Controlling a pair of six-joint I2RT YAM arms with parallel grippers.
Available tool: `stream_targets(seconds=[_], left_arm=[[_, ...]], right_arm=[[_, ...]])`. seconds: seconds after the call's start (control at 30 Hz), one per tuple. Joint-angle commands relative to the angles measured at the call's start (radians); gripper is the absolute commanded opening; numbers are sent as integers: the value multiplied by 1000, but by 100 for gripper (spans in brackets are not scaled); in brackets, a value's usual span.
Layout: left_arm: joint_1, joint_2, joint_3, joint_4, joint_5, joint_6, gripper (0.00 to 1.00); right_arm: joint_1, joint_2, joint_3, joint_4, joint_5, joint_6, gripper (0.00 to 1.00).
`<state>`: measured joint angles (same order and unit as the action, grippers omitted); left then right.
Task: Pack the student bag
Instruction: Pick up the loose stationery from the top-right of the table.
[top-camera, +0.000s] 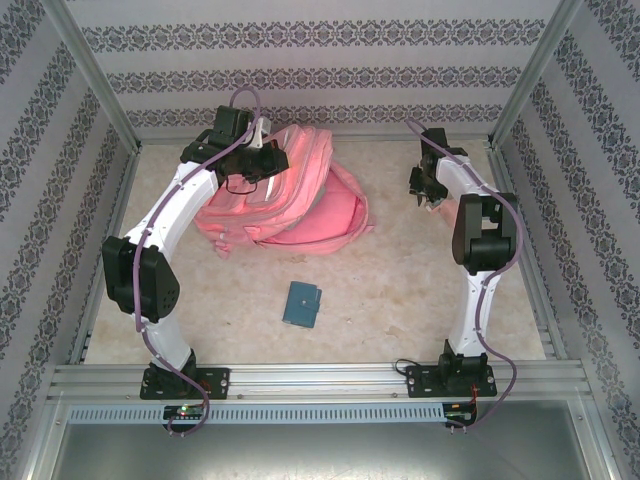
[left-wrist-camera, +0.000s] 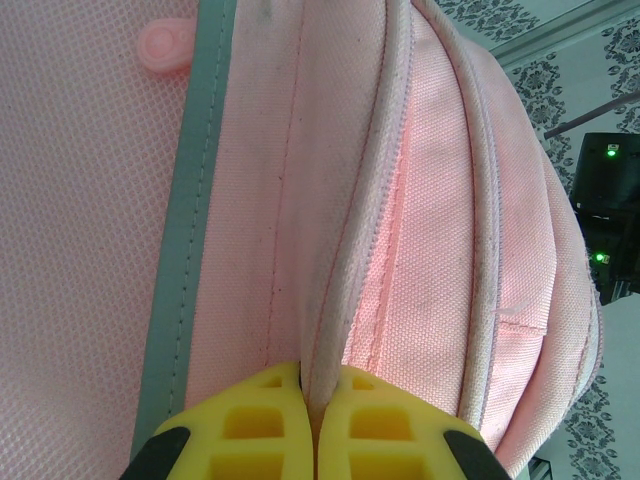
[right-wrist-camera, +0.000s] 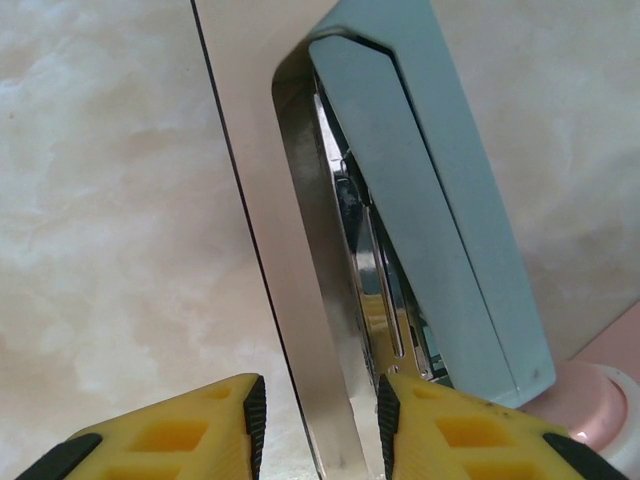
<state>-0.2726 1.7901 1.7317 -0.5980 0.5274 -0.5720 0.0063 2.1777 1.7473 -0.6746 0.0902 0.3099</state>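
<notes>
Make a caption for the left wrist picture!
Left pincer pinching a seam fold of the pink student bag.

You're looking at a large pink backpack (left-wrist-camera: 440, 200) of coarse woven cloth, matt, partly finer mesh. The pale blue stapler (right-wrist-camera: 440, 180) has a smooth, probably plastic top over glossy bare metal.

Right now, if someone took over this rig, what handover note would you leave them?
Left pincer: shut on a fabric edge of the student bag, which lies at the far middle of the table.
Right pincer: fingers either side of a pale blue stapler; firm grip unclear.
Done: nothing visibly packed.
To do: probably keep the bag open and load the stapler and the teal booklet lying mid-table.
</notes>
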Motion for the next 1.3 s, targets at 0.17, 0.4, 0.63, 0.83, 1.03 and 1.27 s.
stream_targets(seconds=[0.17,0.4,0.63,0.83,1.03,1.27], left_arm=[[5,-43,54,41,60,27,2],[6,-38,63,38,60,27,3],[7,-35,68,32,59,31,3],[6,-32,63,38,58,29,3],[9,-42,40,65,26,7,3],[13,-64,-24,176,-50,-106,2]], right_arm=[[-12,45,34,-39,-5,-26,35],[-11,76,75,-68,-29,-41,16],[4,13,33,-45,-4,-25,3],[41,-117,-26,-26,19,11,0],[113,-285,-131,-11,-2,59,0],[240,-429,-242,5,-63,163,0]])
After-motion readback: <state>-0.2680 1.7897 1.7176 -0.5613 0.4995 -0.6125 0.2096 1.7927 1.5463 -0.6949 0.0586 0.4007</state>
